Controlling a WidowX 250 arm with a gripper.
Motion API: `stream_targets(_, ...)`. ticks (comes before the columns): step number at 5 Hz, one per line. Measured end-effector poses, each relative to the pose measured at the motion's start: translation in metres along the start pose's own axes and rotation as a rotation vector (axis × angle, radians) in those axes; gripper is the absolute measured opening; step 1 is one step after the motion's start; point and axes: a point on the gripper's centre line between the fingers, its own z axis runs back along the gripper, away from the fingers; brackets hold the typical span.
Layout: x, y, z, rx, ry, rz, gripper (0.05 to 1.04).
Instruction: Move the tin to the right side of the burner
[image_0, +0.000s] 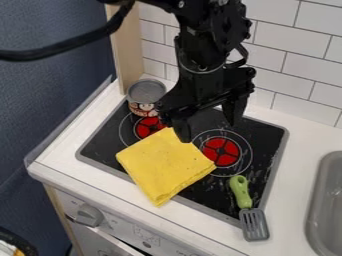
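My black two-finger hand (208, 119) is spread, and the round grey metal tin (145, 98) seems light, hard and slippery, best pinched by its sides.

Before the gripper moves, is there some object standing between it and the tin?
Nothing visible stands between the gripper and the tin. The yellow cloth lies lower in the view, seemingly off the direct line.

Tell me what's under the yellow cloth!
The cloth lies on the black stove top, over part of one red burner, and its front corner pokes onto the white counter. Anything under its middle is hidden, so I can't tell.
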Motion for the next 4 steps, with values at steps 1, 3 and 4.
stream_targets(1,-0.002,0.002,-0.007,0.021,0.012,0.004,1.001)
stream_targets(3,0.052,0.013,-0.038,0.114,-0.044,0.203,1.001)
stream_targets(4,0.081,0.012,-0.051,0.116,-0.068,0.297,1.001)
